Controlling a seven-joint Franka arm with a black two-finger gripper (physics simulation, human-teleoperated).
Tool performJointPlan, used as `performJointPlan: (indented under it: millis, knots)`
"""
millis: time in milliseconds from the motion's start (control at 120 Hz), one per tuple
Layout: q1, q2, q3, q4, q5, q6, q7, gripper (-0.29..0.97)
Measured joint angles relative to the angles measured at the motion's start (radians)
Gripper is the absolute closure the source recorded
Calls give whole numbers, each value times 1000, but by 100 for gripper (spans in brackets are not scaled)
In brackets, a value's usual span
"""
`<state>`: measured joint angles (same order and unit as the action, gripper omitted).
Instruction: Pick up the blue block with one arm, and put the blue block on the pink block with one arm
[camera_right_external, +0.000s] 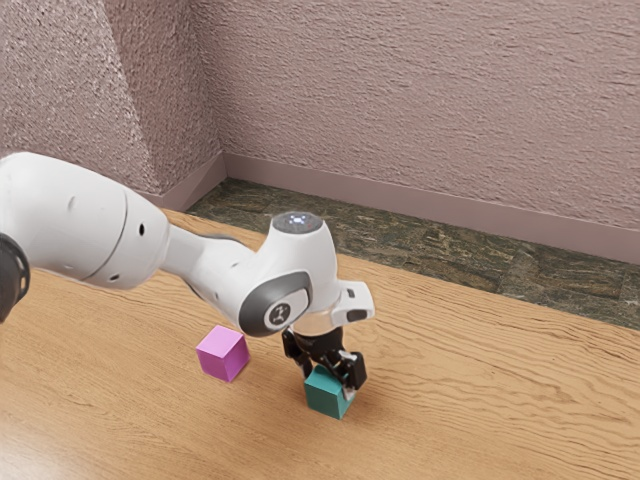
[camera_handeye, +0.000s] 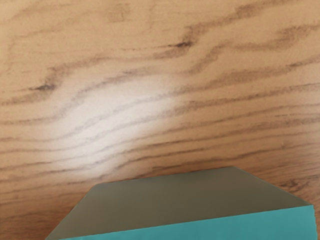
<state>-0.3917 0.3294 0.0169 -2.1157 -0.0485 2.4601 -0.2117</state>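
Exterior view: a pink block (camera_right_external: 222, 353) sits on the wooden table (camera_right_external: 480, 380), near the blue block (camera_right_external: 329, 395) but apart from it, on the exterior view's left. The blue block, teal in shade, stands on the table directly under the gripper (camera_right_external: 327, 372). Whether the jaws have closed on it cannot be told.

Wrist view: the blue block (camera_handeye: 190, 210) lies just under the hand, with one side face shaded and its teal top showing. Table (camera_handeye: 150, 75) grain lies beyond it.

Soft, even light leaves faint shadows and a pale sheen on the table (camera_handeye: 100, 125).
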Motion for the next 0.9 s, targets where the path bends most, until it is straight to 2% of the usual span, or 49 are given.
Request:
performJointPlan:
  millis: [167, 392, 717, 900]
  knots:
    - [-4, 2, -1, 3, -1, -2, -16, 10]
    - [-4, 1, -1, 3, 1, -3, -41, 25]
    - [5, -51, 4, 3, 12, -29, -63, 30]
    - [121, -122, 32, 2, 17, -53, -36, 31]
